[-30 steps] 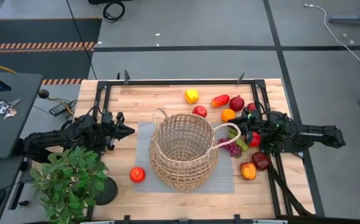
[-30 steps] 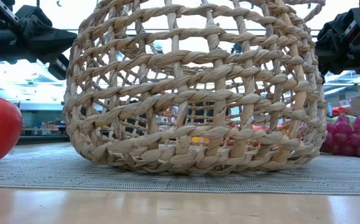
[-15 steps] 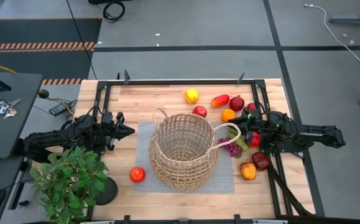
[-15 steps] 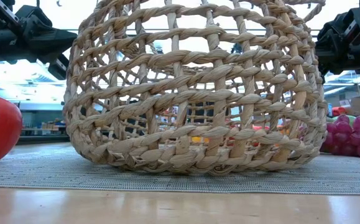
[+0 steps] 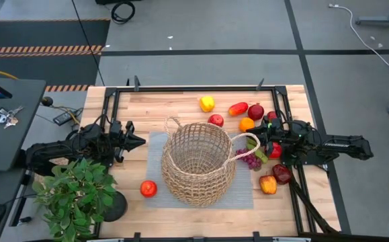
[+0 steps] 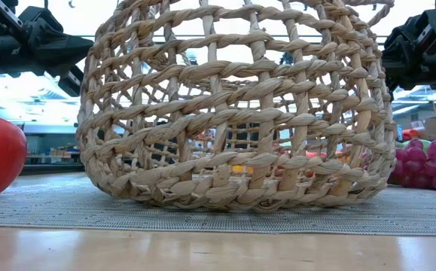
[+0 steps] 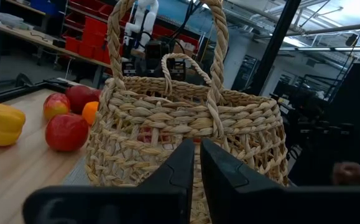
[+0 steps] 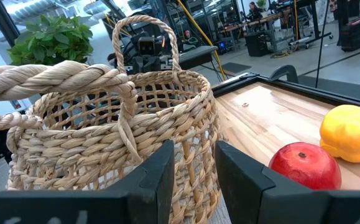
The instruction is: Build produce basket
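The basket (image 5: 199, 162) stands upright on a grey mat (image 5: 244, 195) mid-surface, seemingly empty, with produce loose around it. The left claw (image 5: 138, 141) hovers just left of the rim, clenched on nothing. The right claw (image 5: 256, 142) sits at the right handle, fingers partly open; no grasp is visible. To start well, I'd judge the left arm should open wide, drop over the lone red apple (image 5: 148, 189) near-left, close gently, then lift clear of the rim before releasing
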### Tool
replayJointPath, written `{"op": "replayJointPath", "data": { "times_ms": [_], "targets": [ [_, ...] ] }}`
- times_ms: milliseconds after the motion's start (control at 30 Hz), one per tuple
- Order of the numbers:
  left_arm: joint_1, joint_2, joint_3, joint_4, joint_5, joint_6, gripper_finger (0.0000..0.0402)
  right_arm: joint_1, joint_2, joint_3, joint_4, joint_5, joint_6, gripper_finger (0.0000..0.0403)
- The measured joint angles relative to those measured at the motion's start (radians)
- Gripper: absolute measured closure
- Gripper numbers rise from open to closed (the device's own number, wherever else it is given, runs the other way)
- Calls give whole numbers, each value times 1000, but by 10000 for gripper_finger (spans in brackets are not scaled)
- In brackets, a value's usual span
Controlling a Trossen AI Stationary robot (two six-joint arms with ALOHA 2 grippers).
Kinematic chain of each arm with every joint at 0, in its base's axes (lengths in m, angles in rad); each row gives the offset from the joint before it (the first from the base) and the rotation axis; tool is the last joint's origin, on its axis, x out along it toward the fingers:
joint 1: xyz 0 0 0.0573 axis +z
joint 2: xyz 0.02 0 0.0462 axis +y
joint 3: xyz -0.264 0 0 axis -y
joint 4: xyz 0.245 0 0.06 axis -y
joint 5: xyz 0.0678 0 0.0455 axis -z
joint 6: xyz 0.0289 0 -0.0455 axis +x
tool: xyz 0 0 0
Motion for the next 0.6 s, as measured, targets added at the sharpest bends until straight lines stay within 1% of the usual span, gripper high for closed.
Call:
{"op": "replayJointPath", "data": {
  "times_ms": [200,500,600],
  "targets": [
    [0,0,0,0,0,-1,374,0,0,0,0,0,0,281],
    [0,0,0,0,0,0,366,0,0,0,0,0,0,281],
    [0,0,0,0,0,-1,369,0,0,0,1,38,-2,281]
  ]
}}
